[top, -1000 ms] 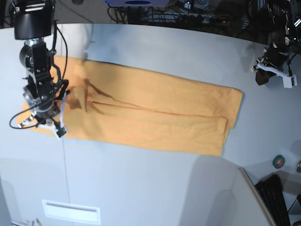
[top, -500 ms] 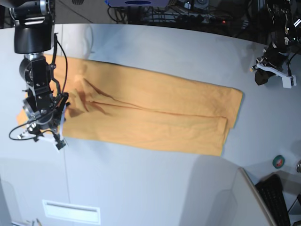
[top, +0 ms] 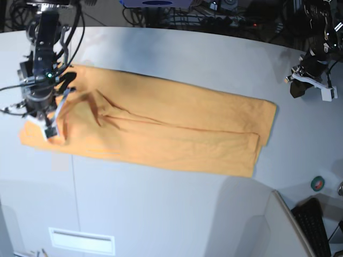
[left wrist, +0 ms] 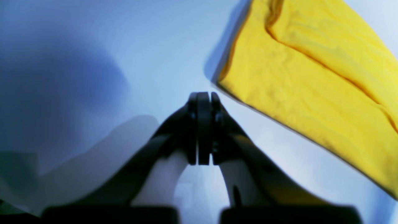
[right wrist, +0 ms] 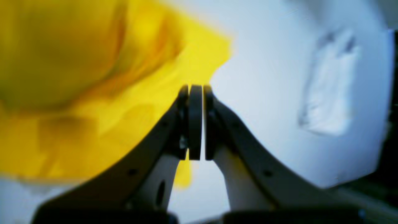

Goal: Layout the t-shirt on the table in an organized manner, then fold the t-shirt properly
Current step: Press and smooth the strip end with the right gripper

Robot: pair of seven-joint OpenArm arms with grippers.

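The orange t-shirt (top: 171, 126) lies folded into a long band across the table (top: 161, 214), with creases near its left end. My right gripper (top: 48, 128) hovers over that left end, jaws shut with nothing seen between them. In the right wrist view the right gripper (right wrist: 195, 90) is over the shirt's edge, and the blurred t-shirt (right wrist: 77, 77) fills the left. My left gripper (top: 298, 88) hangs shut over bare table, apart from the shirt's right end. The left wrist view shows the left gripper (left wrist: 203, 95) empty, with a t-shirt (left wrist: 311, 77) corner at upper right.
A green tape roll (top: 318, 183) and a black keyboard (top: 313, 225) sit at the front right, past the table's edge. A white label strip (top: 80, 241) lies near the front left. Cables and equipment (top: 214, 13) line the back edge.
My right arm has moved from the shirt's front-left corner back over its left end; its jaws opened briefly and closed again. That corner now lies flat. The left arm has not moved.
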